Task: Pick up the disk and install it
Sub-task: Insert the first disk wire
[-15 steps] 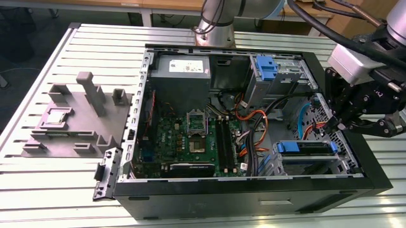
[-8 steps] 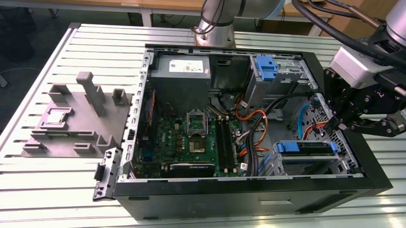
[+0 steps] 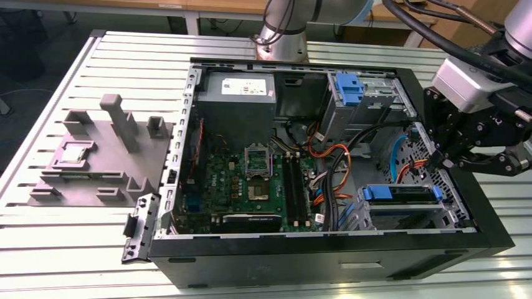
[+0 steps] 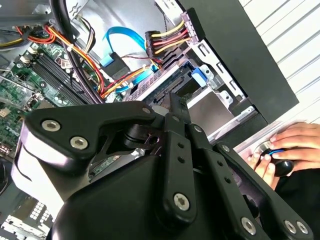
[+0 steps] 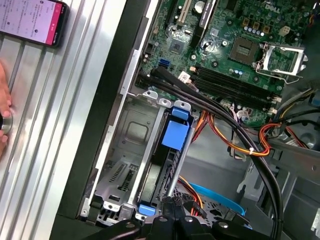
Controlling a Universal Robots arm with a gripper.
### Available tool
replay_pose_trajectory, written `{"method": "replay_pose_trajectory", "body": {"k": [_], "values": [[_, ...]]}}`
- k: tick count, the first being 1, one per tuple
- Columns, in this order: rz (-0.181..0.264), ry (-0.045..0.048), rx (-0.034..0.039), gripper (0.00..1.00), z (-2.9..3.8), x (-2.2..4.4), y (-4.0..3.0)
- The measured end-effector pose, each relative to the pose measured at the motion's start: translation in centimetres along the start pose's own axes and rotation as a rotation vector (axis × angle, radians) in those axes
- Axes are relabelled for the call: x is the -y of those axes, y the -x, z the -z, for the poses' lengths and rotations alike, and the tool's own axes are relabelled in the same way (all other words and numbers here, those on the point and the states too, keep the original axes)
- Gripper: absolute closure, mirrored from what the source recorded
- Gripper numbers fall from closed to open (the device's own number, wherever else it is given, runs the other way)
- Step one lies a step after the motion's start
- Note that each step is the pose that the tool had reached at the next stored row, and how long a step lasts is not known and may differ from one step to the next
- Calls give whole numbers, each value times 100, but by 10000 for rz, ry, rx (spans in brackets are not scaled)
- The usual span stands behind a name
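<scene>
We count one disk point(image 5: 166, 165), on edge in the drive cage point(image 5: 122, 145) of one open case point(image 3: 332, 256) | one gripper point(image 5: 173, 205) just above it, grip: cannot tell | one phone point(image 5: 32, 20) | two hands point(image 4: 292, 145)

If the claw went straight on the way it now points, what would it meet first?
Most likely the disk in its blue frame, seated in the drive cage just ahead of the claw, though depth is unclear.

A robotics lab bench, judging by the slotted aluminium table point(image 3: 66, 249), opened computer case point(image 3: 332, 260) and grey parts fixture point(image 3: 91, 168).
</scene>
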State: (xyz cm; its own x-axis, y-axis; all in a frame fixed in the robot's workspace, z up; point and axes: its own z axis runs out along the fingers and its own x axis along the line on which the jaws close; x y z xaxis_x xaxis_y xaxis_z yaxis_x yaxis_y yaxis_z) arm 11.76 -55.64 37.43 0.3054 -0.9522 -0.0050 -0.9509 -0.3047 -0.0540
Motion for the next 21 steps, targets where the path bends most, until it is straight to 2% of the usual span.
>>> {"method": "replay_pose_trajectory", "body": {"k": [3,14,18,21], "values": [[1,0,-1,90,-1,19,-1],[25,-1,-1,90,-1,20,-1],[529,0,25,90,-2,21,-1],[571,1,28,90,-12,80,-6]]}}
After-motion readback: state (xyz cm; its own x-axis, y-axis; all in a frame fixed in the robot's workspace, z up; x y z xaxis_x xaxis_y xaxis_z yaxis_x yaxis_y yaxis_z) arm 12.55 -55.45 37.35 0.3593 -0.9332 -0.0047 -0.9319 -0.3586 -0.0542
